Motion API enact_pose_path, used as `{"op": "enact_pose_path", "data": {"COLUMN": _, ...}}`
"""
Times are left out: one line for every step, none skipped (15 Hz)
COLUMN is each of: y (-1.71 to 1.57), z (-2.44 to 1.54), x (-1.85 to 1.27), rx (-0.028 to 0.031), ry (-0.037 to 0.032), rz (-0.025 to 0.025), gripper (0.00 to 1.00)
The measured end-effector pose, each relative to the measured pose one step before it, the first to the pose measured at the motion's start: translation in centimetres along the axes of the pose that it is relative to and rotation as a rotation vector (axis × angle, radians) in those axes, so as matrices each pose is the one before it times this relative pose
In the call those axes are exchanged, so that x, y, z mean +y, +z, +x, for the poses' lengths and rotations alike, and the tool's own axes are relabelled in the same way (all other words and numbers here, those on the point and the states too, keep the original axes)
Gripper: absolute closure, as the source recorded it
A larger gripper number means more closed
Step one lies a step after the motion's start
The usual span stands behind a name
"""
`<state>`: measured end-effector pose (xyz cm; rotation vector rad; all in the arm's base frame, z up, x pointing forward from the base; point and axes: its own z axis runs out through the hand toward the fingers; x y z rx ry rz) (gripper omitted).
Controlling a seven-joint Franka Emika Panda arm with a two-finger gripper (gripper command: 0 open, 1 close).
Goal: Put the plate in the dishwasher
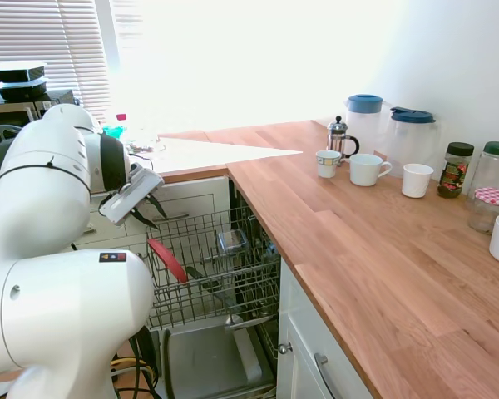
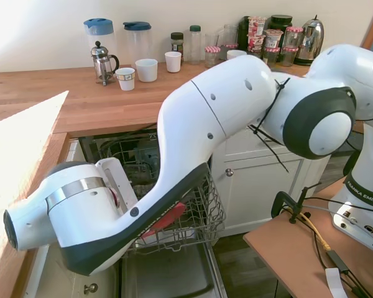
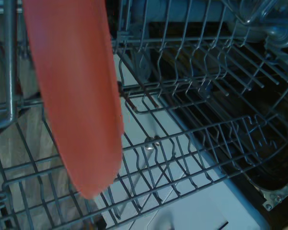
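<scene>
One plate (image 1: 167, 259) on edge in dishwasher (image 1: 212, 266) rack; three white mugs (image 1: 368, 169) on counter.

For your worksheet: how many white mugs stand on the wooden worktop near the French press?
3: a small patterned mug beside the French press, a wide mug next along, then a plain mug. Others may be hidden further along.

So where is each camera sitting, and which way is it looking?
First exterior view: behind the arm's big white joints, looking over the pulled-out dishwasher rack, where the plate stands on edge, and along the wooden counter; the gripper hangs above the rack.
Second exterior view: from the opposite side, facing the counter's mugs and jars; the arm fills the middle.
Wrist view: close above the rack wires and plate; no arm shows.
All three share the plate and rack.
</scene>
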<state>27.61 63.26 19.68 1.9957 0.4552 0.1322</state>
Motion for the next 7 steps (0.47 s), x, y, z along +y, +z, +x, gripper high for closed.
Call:
{"op": "enact_pose_path", "data": {"y": -0.309, "z": 0.255, "x": 1.092, "rx": -0.02995, "ry": 0.00260, "rz": 0.00451, "gripper": 0.00}}
{"op": "enact_pose_path", "data": {"y": -0.245, "z": 0.260, "x": 1.342, "rx": -0.03823, "ry": 0.00872, "rz": 0.00458, "gripper": 0.00}}
{"op": "enact_pose_path", "data": {"y": -0.017, "z": 0.593, "x": 1.568, "rx": -0.04231, "ry": 0.01085, "rz": 0.00984, "gripper": 0.00}}
{"op": "enact_pose_path", "data": {"y": 0.219, "z": 0.850, "x": 1.670, "rx": -0.04506, "ry": 0.01122, "rz": 0.01354, "gripper": 0.00}}
{"op": "enact_pose_path", "data": {"y": 0.274, "z": 1.073, "x": 1.922, "rx": -0.04634, "ry": 0.01031, "rz": 0.02064, "gripper": 0.00}}
{"op": "enact_pose_path", "data": {"y": 0.241, "z": 1.279, "x": 1.928, "rx": -0.04099, "ry": 0.01285, "rz": 0.03826, "gripper": 0.00}}
{"op": "enact_pose_path", "data": {"y": 0.492, "z": 1.587, "x": 1.853, "rx": -0.03877, "ry": 0.01447, "rz": 0.03523, "gripper": 0.00}}
